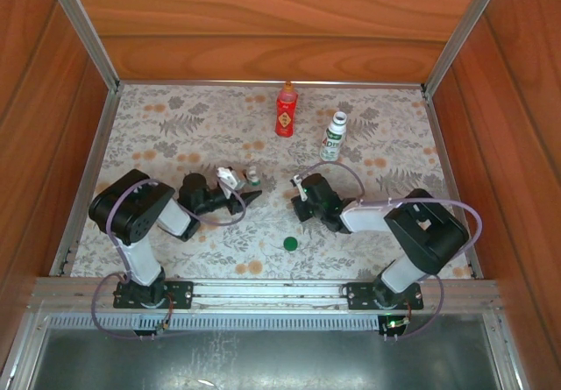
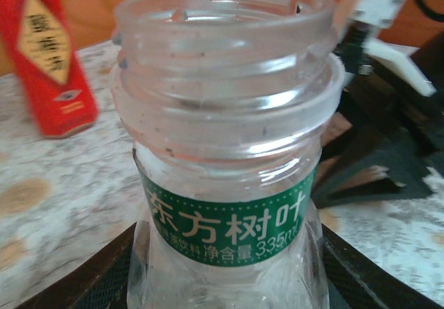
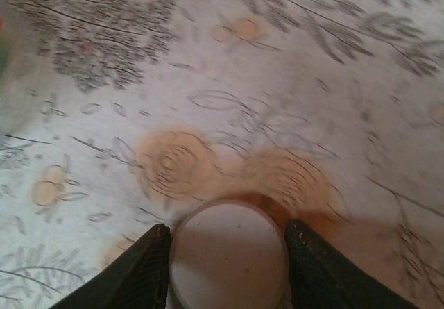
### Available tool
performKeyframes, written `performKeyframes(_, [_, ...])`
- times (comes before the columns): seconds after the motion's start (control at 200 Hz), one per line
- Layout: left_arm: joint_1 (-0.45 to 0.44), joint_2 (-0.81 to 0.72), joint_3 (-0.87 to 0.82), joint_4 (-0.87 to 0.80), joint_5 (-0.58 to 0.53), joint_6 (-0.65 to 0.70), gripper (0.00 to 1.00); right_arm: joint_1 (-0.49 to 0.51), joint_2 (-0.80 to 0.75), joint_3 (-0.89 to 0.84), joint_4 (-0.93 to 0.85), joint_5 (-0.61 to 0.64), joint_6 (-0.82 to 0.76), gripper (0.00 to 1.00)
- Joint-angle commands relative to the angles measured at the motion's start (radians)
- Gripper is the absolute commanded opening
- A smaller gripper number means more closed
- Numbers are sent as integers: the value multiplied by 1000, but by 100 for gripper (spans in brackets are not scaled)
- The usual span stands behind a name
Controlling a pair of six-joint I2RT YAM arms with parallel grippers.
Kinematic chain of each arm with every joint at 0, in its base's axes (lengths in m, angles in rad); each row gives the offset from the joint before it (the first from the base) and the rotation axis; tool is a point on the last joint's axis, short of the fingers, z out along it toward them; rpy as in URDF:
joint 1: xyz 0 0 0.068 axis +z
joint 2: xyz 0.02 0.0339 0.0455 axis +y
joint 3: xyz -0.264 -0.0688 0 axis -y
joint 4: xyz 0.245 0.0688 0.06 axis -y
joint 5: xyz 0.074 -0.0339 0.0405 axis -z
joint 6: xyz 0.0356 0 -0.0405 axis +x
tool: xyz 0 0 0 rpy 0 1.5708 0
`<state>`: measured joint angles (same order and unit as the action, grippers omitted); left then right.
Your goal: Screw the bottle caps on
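Capping stage: the left gripper [image 1: 246, 190] is clamped low on the clear bottle [image 2: 222, 149], upright mid-counter [image 1: 175, 127], and the right gripper [image 3: 227, 243] is closed on a pale cap [image 3: 227, 264] nearby; the light, slippery, thin-walled bottle probably dents, so grip below its stiffer threaded neck [image 2: 222, 66].

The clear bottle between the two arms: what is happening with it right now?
The left gripper is shut on the clear bottle, whose threaded neck has no cap. The right gripper, apart from it, grips a pale round cap over the table. A green cap lies loose near the arms. The red bottle and white bottle stand farther back.
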<state>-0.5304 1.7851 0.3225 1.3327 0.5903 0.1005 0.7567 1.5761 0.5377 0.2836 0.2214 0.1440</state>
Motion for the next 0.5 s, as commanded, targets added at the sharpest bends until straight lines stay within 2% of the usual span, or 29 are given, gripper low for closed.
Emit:
performKeyframes(0.0, [-61, 7, 32, -56, 40, 15, 58, -15, -32, -31, -47, 103, 108, 49])
performKeyframes(0.16, [-105, 75, 86, -57, 52, 21, 58, -16, -62, -44, -47, 112, 117, 52])
performKeyframes(0.295, [-113, 97, 92, -58, 53, 36, 58, -17, -116, -41, -77, 90, 100, 61])
performKeyframes(0.385, [-114, 93, 83, -57, 41, 44, 73, -17, -168, -37, -91, 60, 82, 66])
performKeyframes(0.495, [-114, 88, 77, -57, 29, 55, 77, -17, -223, -31, -100, 43, 65, 69])
